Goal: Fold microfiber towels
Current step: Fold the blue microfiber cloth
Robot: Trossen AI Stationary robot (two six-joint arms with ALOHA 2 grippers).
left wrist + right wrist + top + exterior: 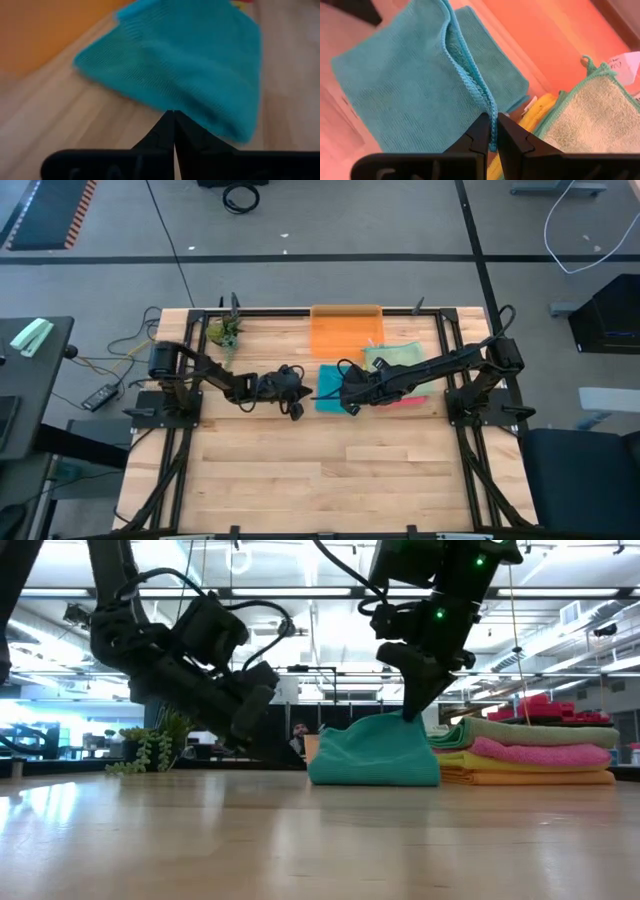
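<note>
A teal microfiber towel (328, 388) lies folded near the table's middle, in front of the orange bin (346, 330). My right gripper (491, 131) is shut on it from the right and holds up its right side (400, 725). The rest sits on the table (375, 765). My left gripper (173, 125) is shut with nothing in it, low over the table just left of the towel (190, 60). In the low view it (262, 730) stands apart from the cloth. A stack of folded towels (530, 755), green on pink, yellow and orange, rests on the table to the right. My right gripper pinches the teal towel's hemmed edge (492, 117) between its two fingers, where two stitched edges seem to lie together. The fingers slant down from above and from the table's right. The held edge is raised into a peak (405, 720), and the towel's lower part lies on the table.
The orange bin stands at the table's far edge. A small green plant (224, 332) sits at the far left corner. The towel stack (402, 365) lies under my right arm. Bare wood (330, 470) stretches across the near half. A person (297, 732) shows beyond the table.
</note>
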